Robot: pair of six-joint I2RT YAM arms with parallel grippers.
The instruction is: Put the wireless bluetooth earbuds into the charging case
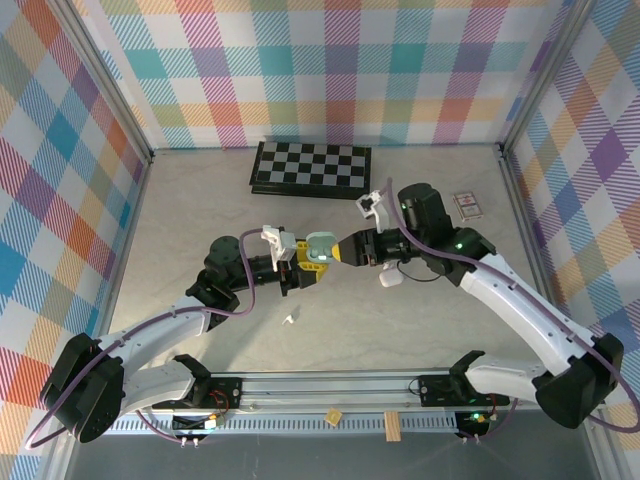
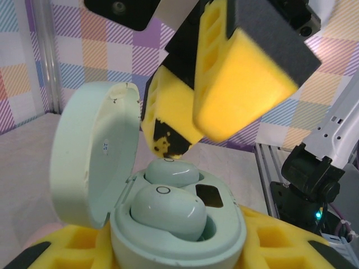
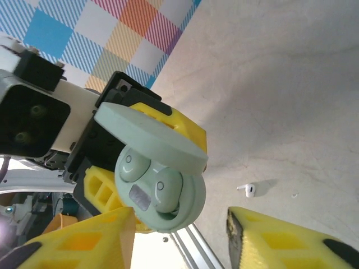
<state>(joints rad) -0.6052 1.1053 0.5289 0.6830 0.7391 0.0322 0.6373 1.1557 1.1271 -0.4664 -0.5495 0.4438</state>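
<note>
At table centre, above the pale, faintly veined tabletop (image 1: 200, 200): the left gripper (image 1: 312, 258) clamps a mint-green charging case (image 2: 185, 246) between its yellow fingers (image 2: 269, 235), which are plastic with cut-out pockets. The case is smooth matte plastic, pebble-shaped. Its lid (image 2: 90, 151) is hinged open and stands upright on the left in the left wrist view, with small dark scuffs at the rim. Two mint earbuds (image 2: 168, 210) sit side by side in the wells; they are glossy and rounded, each with a small ring mark. The right gripper (image 1: 345, 250) hangs just beside the case's open mouth. Its blocky yellow fingers (image 3: 280, 241) are spread with nothing between them, and one tip is smudged black. A white stemmed earbud (image 3: 247, 189) lies loose on the tabletop, apart from both grippers and nearer the arm bases.
</note>
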